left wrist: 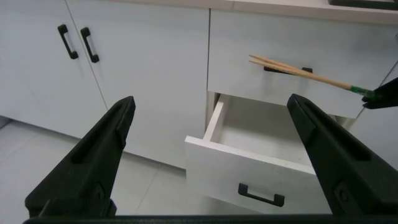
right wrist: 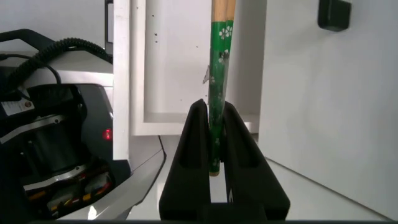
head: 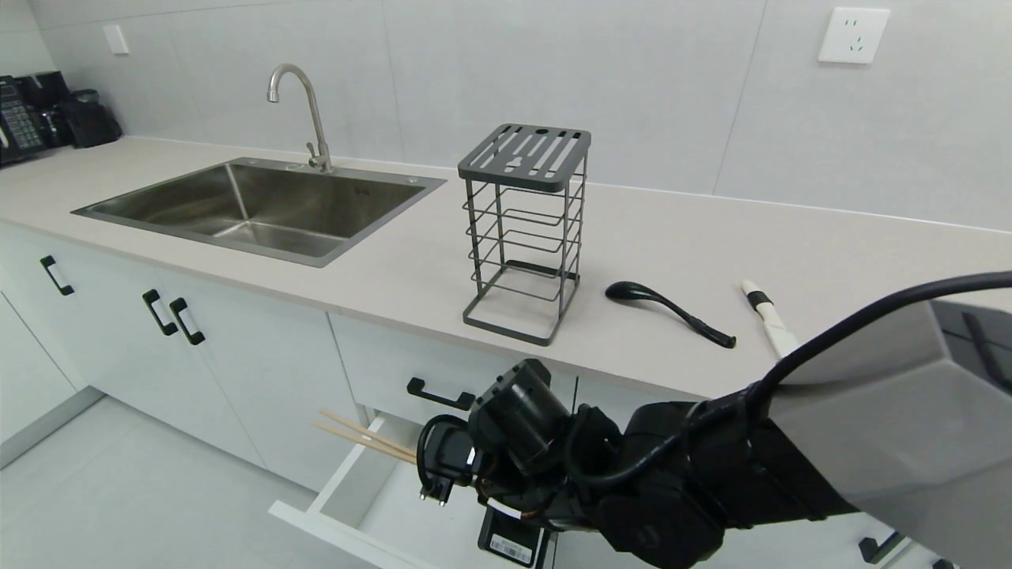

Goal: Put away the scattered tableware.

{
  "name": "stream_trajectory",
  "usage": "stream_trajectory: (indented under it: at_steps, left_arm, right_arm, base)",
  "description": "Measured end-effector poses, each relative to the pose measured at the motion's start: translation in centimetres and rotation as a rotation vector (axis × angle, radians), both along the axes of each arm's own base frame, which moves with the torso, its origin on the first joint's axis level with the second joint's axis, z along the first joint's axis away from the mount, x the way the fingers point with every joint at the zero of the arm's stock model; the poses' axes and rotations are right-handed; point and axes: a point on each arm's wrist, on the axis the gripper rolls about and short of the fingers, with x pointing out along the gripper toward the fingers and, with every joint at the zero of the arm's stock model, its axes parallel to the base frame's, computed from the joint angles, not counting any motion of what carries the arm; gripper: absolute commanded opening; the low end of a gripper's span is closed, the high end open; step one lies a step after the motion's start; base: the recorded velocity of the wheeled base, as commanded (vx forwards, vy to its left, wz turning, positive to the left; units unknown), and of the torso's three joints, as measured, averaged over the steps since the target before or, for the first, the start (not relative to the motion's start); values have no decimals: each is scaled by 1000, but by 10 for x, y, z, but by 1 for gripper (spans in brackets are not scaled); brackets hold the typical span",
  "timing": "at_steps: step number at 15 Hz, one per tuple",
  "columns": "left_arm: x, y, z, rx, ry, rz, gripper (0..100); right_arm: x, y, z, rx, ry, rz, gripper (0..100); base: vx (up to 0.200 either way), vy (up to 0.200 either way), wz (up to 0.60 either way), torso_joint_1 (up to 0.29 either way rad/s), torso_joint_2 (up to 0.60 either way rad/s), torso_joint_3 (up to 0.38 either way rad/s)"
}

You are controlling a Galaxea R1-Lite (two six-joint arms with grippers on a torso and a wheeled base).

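Head view has the right gripper [head: 431, 472] low in front of the cabinets, its jaws pinched narrow on a pair of pale wooden chopsticks with green flowered ends [head: 365, 436]. The right wrist view confirms this: the gripper [right wrist: 215, 118] is clamped on the green ends of the chopsticks [right wrist: 221, 50], so most of their length juts out unsupported. They lie roughly level just above the pulled-out white drawer with a black handle [head: 338, 484], tips towards its left wall.

From the left wrist view, the left gripper [left wrist: 211, 102] stands off in front of the drawer [left wrist: 249, 171] with jaws wide and nothing between them; the chopsticks [left wrist: 305, 73] cross above the drawer's open mouth.

On the beige tabletop [head: 379, 269], up and to the right of the drawer, a black long-handled spoon [head: 668, 307] and a white-handled knife with a black band [head: 768, 318] wait their turn.

I judge the step in hand to be laying the chopsticks in the drawer. Done well, it means bringing them down inside the walls before letting go, keeping them level so the tips do not catch the left wall or the upper drawer front. The jaws should part only once the sticks are close to the drawer's floor, since round sticks dropped from height may bounce or roll apart. Turning them to run along the drawer's longer side would help.
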Motion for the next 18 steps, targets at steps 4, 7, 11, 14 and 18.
stream_trajectory:
  at_steps: [4,7,11,14,18]
  left_arm:
    - [0,0,0,0,0,0,100]
    - [0,0,0,0,-1,0,100]
    - [0,0,0,0,0,0,100]
    - [0,0,0,0,0,0,100]
    - [0,0,0,0,0,0,100]
  right_arm:
    - [0,7,-8,12,32,-23,0]
    - [2,9,-16,5,49,-40,0]
    - [8,16,-27,-1,55,-45,0]
    - [14,18,-36,-8,58,-54,0]
    - [21,22,-45,-13,58,-62,0]
  base:
    - [0,0,0,0,0,0]
    - [0,0,0,-78,158,76]
    - [0,0,0,-107,228,102]
    - [0,0,0,0,0,0]
    - [0,0,0,-90,163,63]
